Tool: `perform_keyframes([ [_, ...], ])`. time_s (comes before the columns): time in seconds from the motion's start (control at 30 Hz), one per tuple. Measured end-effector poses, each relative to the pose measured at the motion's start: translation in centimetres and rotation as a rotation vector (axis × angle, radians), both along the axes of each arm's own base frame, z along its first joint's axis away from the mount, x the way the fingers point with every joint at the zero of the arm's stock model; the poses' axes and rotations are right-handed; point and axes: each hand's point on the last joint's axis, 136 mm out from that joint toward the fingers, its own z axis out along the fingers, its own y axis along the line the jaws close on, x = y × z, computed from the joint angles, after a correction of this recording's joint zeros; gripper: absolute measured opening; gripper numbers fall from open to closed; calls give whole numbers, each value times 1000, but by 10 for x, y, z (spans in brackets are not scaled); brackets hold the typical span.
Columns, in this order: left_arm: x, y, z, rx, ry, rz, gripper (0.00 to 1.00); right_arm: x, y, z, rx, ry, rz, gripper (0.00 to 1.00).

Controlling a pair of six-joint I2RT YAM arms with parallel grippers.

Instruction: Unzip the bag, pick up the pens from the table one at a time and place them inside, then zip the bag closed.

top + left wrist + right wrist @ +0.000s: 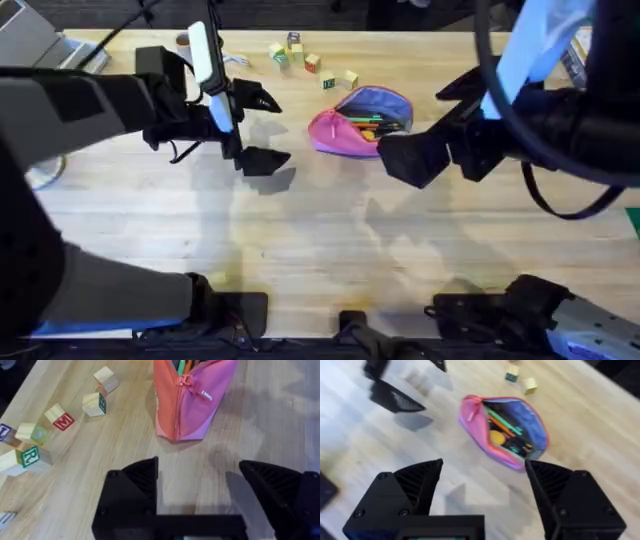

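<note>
Both sets of jaws stand open and hold nothing. The left gripper [197, 492] hovers above bare counter [300, 250], with the zipper end of the bag [358, 122] a short way ahead of its fingertips; the right gripper [485, 495] hangs on the opposite side, with the bag just beyond its jaws. The bag lies between the two grippers, touching neither, unzipped and gaping so that its purple-blue lining shows. A green pen [504, 422] and other coloured items lie inside the opening; no pen is visible on the counter near either gripper, so zipping closed is judged to be the remaining step. The zipper pull [184, 381] sits at the end of the bag facing the left gripper. Hazards: the pull is small and the fabric soft, so the jaws may pinch cloth instead of the tab; if the other gripper does not anchor the bag, the bag may slide with the pull; contents protruding at the mouth may jam the slider. Lettered wooden blocks [60, 417] lie farther out, clear of the work.
</note>
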Motion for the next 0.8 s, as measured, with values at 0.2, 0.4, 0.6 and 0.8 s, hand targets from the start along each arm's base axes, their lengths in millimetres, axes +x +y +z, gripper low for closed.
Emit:
perform_keyframes([
  [0.2, -1, -2, -16, -27, 53, -8, 994, -4, 13, -8, 95, 105, -23, 997],
  [0.4, -1, -3, -16, -43, 56, -13, 994, -9, 27, -18, 137, 193, 9, 998],
  [0.6, -1, -4, -16, -46, 56, -14, 994, -8, 34, -11, 190, 192, 11, 997],
  [0.8, -1, -4, -15, -47, 52, -16, 993, 1, 45, -19, 274, 283, -72, 997],
])
